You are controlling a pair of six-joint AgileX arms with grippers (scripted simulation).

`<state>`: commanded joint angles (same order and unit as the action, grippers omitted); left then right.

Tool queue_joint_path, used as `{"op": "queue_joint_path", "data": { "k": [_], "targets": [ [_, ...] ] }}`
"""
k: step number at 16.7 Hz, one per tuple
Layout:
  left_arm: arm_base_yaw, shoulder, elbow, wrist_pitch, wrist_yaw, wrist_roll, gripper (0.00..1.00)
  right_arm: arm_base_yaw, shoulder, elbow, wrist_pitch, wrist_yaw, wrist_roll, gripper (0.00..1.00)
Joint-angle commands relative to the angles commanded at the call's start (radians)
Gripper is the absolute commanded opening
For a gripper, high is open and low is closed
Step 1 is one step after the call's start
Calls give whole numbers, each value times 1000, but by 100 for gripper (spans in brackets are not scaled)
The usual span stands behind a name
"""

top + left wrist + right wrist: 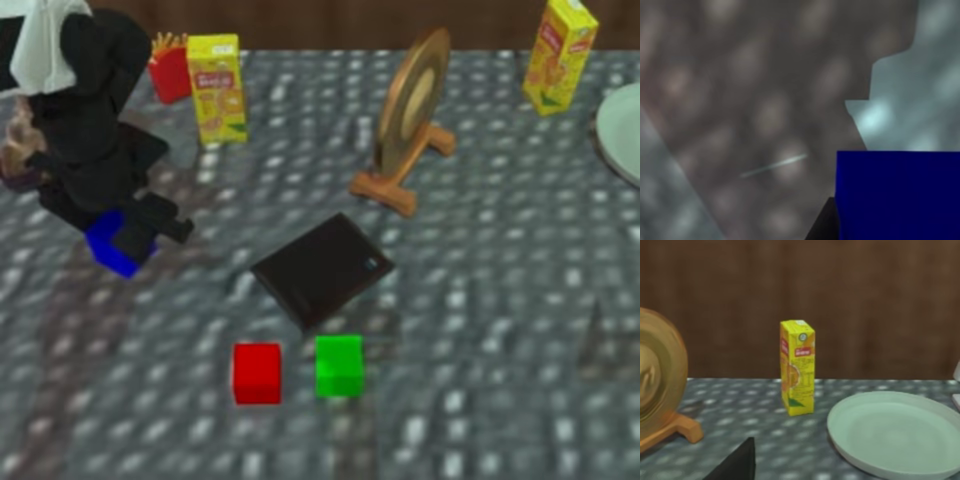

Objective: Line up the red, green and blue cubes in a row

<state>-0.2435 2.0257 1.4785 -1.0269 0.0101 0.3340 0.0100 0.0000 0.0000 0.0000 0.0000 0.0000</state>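
The left gripper (135,235) is at about nine o'clock on the table (500,300), right over the blue cube (110,245). Its black fingers (160,215) sit on the cube, but I cannot tell if they are squeezing it. In the left wrist view the blue cube (897,195) fills one corner, very close to the camera.

The red cube (257,373) and the green cube (340,365) sit side by side at about six o'clock, near each other but not touching. The red one is on the left. The blue cube is well apart from them.

A dark flat wallet (322,270) lies in the middle, just above the two cubes. A round gold mirror on a wooden stand (408,120) is at about twelve o'clock. A yellow juice box (217,88) and a red fries box (170,68) stand at about eleven o'clock. Another juice box (560,55) is at one o'clock, and a pale plate (622,135) is at two o'clock.

The right gripper shows only as a dark finger at the bottom left of the right wrist view.
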Motion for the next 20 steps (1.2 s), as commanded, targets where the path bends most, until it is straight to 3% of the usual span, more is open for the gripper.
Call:
{"op": "queue_joint_path", "data": {
  "k": [11, 15, 20],
  "targets": [
    [-575, 295, 497, -231, -20, -1073, 0, 0, 0, 0, 0, 0, 0, 100],
    [-703, 333, 602, -265, -30, -1264, 0, 0, 0, 0, 0, 0, 0, 100],
    [-728, 339, 623, -271, -33, -1298, 0, 0, 0, 0, 0, 0, 0, 100]
  ]
}}
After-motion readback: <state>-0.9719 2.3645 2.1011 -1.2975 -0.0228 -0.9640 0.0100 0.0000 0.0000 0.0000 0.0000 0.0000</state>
